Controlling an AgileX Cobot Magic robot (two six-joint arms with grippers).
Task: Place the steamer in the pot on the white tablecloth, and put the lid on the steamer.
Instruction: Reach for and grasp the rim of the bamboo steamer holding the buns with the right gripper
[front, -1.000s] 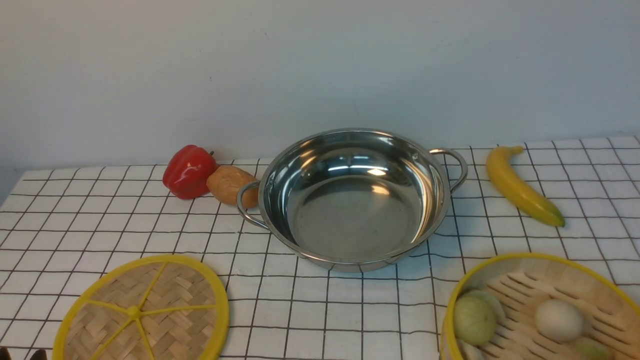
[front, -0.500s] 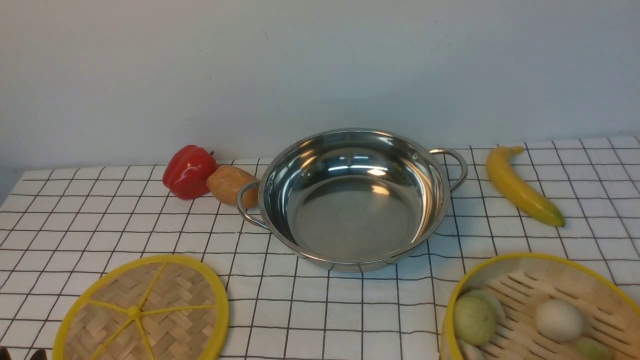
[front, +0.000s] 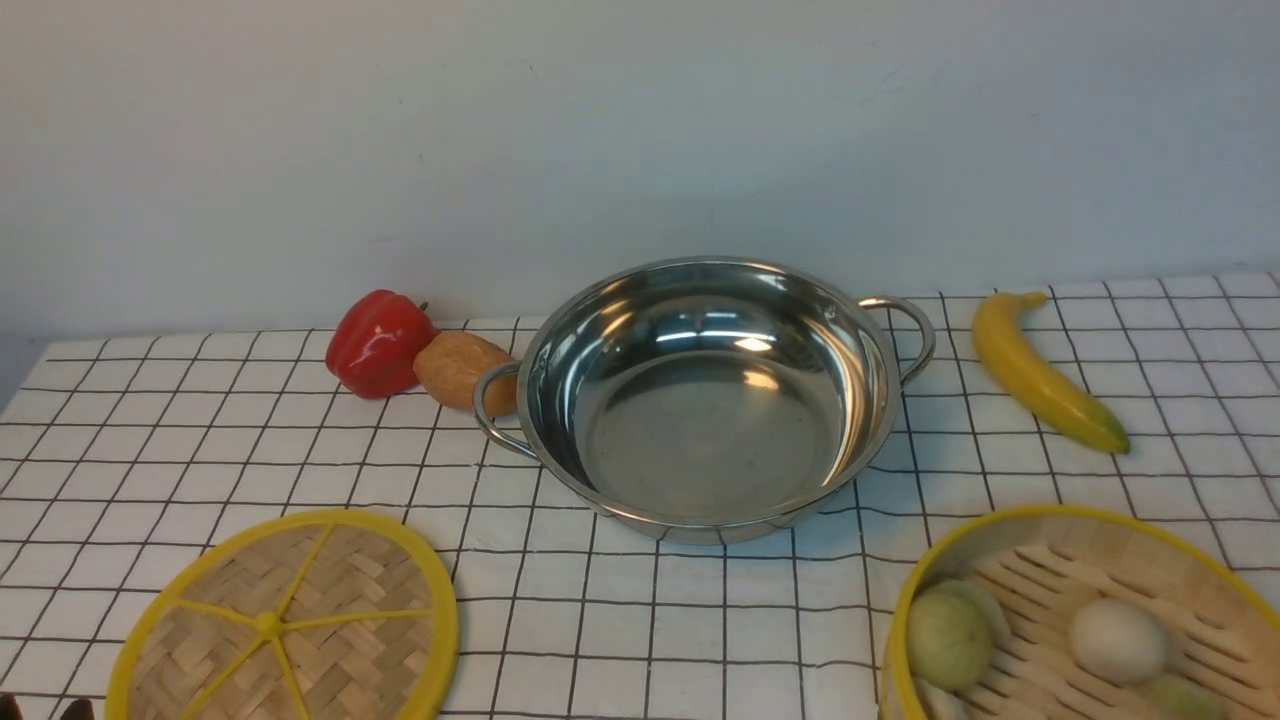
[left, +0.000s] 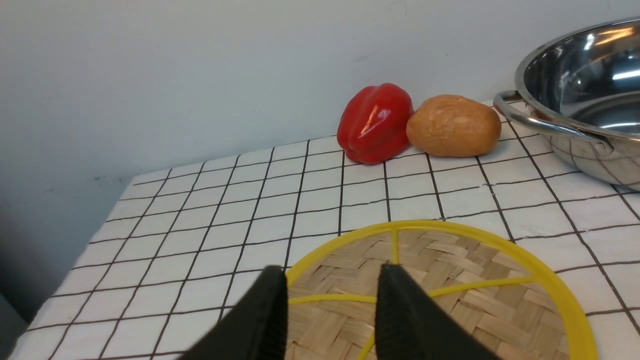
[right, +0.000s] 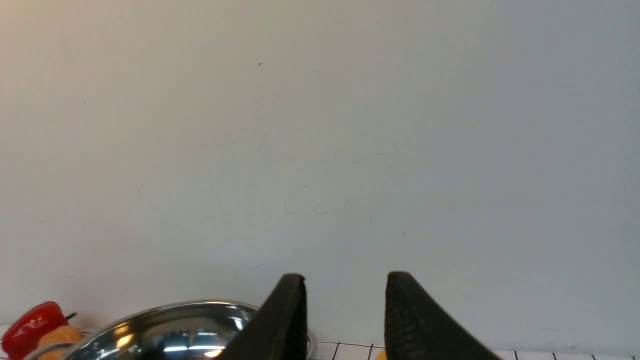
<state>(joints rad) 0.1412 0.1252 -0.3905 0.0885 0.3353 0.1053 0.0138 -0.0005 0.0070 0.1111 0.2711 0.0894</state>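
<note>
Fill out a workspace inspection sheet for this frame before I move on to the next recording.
Surface: white tablecloth, black grid, flat.
Job's things: pot empty, centre; steamer near right, outside pot, holding a round green piece and a round white piece; lid near left, flat on cloth.
Clutter: red bell pepper and brown bread roll side by side by pot's left handle; banana right of pot.
Grippers: left gripper open short of the lid; right gripper open, holding nothing.
Cables: nothing seen.
Surroundings: plain pale wall.
</note>
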